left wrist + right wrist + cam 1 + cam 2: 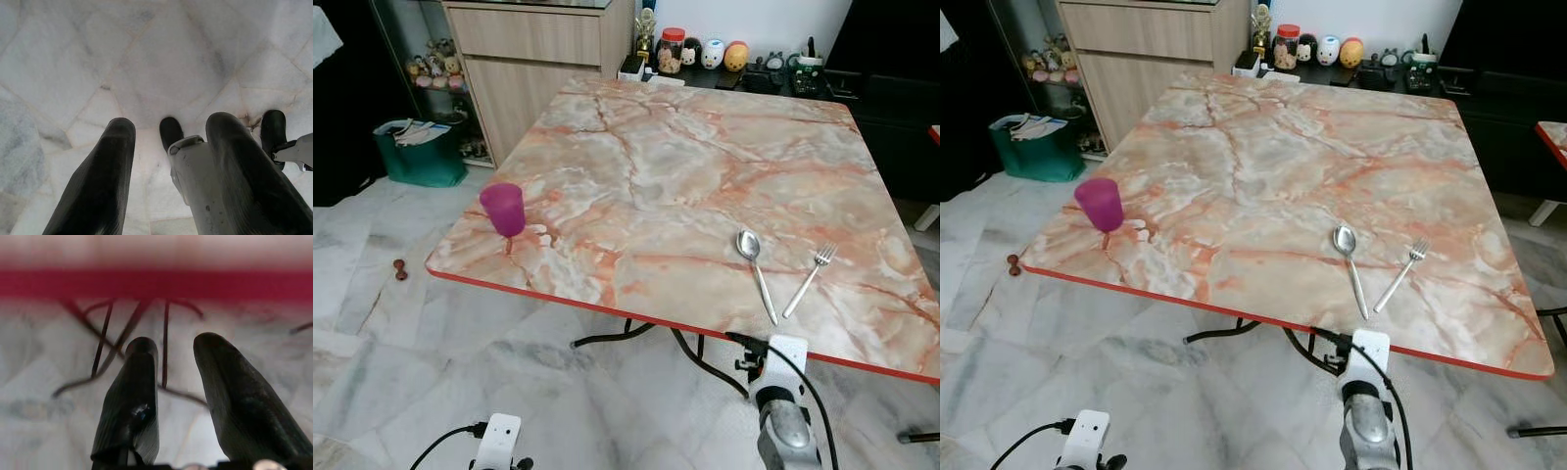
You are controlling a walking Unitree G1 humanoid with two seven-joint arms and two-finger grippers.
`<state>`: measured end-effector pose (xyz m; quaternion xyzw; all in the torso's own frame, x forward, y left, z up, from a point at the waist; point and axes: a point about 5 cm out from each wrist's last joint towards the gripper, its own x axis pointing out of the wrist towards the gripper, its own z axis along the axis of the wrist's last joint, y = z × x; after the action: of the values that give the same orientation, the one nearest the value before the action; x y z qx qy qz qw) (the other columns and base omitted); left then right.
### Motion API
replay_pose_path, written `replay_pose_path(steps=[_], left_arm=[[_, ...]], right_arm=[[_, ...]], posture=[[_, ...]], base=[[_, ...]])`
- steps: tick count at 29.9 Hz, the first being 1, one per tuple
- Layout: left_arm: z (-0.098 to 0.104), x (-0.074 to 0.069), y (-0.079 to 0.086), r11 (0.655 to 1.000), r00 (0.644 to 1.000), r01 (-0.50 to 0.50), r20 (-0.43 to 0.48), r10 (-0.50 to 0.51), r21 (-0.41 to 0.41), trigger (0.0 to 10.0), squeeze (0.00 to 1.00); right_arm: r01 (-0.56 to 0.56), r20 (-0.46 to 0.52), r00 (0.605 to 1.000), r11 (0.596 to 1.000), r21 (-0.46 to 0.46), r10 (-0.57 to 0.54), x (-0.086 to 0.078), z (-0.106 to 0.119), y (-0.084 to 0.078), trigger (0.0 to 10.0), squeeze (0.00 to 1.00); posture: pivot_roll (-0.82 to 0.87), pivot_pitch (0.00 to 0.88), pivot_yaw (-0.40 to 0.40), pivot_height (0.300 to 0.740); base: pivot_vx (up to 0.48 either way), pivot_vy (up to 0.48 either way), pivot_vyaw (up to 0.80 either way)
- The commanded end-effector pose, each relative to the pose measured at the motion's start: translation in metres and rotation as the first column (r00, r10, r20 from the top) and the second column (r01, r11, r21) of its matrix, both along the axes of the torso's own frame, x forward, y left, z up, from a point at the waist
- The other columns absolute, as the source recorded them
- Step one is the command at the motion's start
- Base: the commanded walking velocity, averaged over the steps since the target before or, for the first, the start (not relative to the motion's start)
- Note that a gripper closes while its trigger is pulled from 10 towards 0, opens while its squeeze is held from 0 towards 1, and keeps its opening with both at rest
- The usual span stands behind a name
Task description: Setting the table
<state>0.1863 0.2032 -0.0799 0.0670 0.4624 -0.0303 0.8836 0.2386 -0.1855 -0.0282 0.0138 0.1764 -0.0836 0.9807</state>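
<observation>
The right gripper (171, 352) is held parted and empty below the marble table's red edge (156, 284); spoon (755, 270) and fork (811, 279) lie just beyond it. The left gripper (168, 142), parted, is hung over floor tiles; the purple cup (503, 209) stands ahead.
</observation>
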Motion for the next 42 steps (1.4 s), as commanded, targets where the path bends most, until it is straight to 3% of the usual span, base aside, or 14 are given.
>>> replay_pose_path(steps=[1,3,5,8,14,18,19,21,25,28,30,32,34,42], left_arm=[[-0.002,-0.004,0.002,1.0,1.0,0.004,-0.018,-0.004,0.012,10.0,0.0],[-0.002,-0.004,0.002,1.0,1.0,0.008,-0.019,-0.008,0.013,10.0,0.0],[-0.002,-0.004,0.002,1.0,1.0,0.009,-0.02,-0.009,0.013,10.0,0.0],[-0.002,-0.004,0.002,1.0,1.0,0.011,-0.02,-0.01,0.013,10.0,0.0],[-0.002,-0.004,0.002,1.0,1.0,0.012,-0.022,-0.012,0.017,10.0,0.0],[-0.002,-0.004,0.002,1.0,1.0,0.013,-0.022,-0.013,0.017,10.0,0.0],[-0.002,-0.003,0.002,1.0,1.0,0.014,-0.021,-0.014,0.015,10.0,0.0],[-0.001,-0.003,0.001,1.0,1.0,0.018,-0.021,-0.017,0.015,10.0,0.0],[-0.001,-0.002,0.001,1.0,1.0,0.023,-0.021,-0.023,0.015,10.0,0.0],[-0.001,-0.002,0.0,1.0,1.0,0.025,-0.018,-0.025,0.014,10.0,0.0],[-0.001,-0.001,-0.001,1.0,1.0,0.025,-0.017,-0.025,0.012,10.0,0.0],[-0.001,-0.001,-0.001,1.0,1.0,0.024,-0.016,-0.024,0.011,10.0,0.0],[-0.001,0.0,-0.002,1.0,1.0,0.016,-0.013,-0.016,0.007,10.0,0.0],[-0.001,0.0,-0.002,1.0,1.0,-0.011,-0.005,0.011,-0.001,10.0,0.0]], right_arm=[[0.02,-0.033,0.999,0.998,0.054,-0.018,-0.011,-0.008,0.001,10.0,0.0],[0.058,-0.08,0.995,0.998,0.031,-0.055,-0.023,-0.017,-0.003,10.0,0.0],[0.231,-0.114,0.97,0.961,0.154,-0.215,-0.039,-0.025,-0.018,10.0,0.0],[0.174,-0.085,0.982,0.983,0.061,-0.169,-0.047,-0.024,-0.024,10.0,0.0],[0.109,0.113,0.988,0.994,-0.014,-0.107,-0.061,0.009,-0.023,10.0,0.0],[0.107,0.132,0.986,0.994,-0.02,-0.103,-0.068,0.016,-0.022,10.0,0.0],[0.107,0.152,0.983,0.994,-0.034,-0.1,-0.081,0.025,-0.02,10.0,0.0],[0.098,0.173,0.981,0.994,-0.044,-0.089,-0.091,0.035,-0.017,10.0,0.0],[0.065,0.205,0.978,0.994,-0.085,-0.046,-0.096,0.055,-0.014,10.0,0.0],[0.076,0.265,0.963,0.992,-0.096,-0.048,-0.079,0.081,-0.019,10.0,0.0],[0.069,0.294,0.955,0.993,-0.1,-0.036,-0.054,0.095,-0.022,10.0,0.0],[0.066,0.315,0.948,0.993,-0.093,-0.034,-0.037,0.103,-0.024,10.0,0.0],[0.071,0.34,0.94,0.995,-0.066,-0.044,-0.002,0.109,-0.03,10.0,0.0],[-0.064,0.308,0.947,0.992,-0.108,0.094,0.057,0.118,-0.023,10.0,0.0]], posture=[[0.03,0.0,-0.044,0.74],[0.02,0.0,-0.042,0.74],[0.02,0.0,-0.041,0.74],[0.02,0.0,-0.042,0.74],[0.01,0.0,-0.045,0.74],[0.01,0.0,-0.048,0.74],[0.0,0.0,-0.047,0.74],[0.0,0.0,-0.046,0.74],[-0.01,0.0,-0.046,0.74],[-0.02,0.0,-0.043,0.74],[-0.02,0.0,-0.042,0.74],[-0.02,0.0,-0.041,0.74],[-0.02,0.0,-0.04,0.74],[0.0,0.0,-0.047,0.74]], base=[[0.0,0.0,0.0],[0.0,0.0,0.0],[0.0,0.0,0.0],[0.0,0.0,0.0],[0.0,0.0,0.0],[0.0,0.0,0.0],[0.0,0.0,0.0],[0.0,0.0,0.0],[0.0,0.0,0.0],[0.0,0.0,0.0],[0.0,0.0,0.0],[0.0,0.0,0.0],[0.0,0.0,0.0],[0.0,0.0,0.0]])
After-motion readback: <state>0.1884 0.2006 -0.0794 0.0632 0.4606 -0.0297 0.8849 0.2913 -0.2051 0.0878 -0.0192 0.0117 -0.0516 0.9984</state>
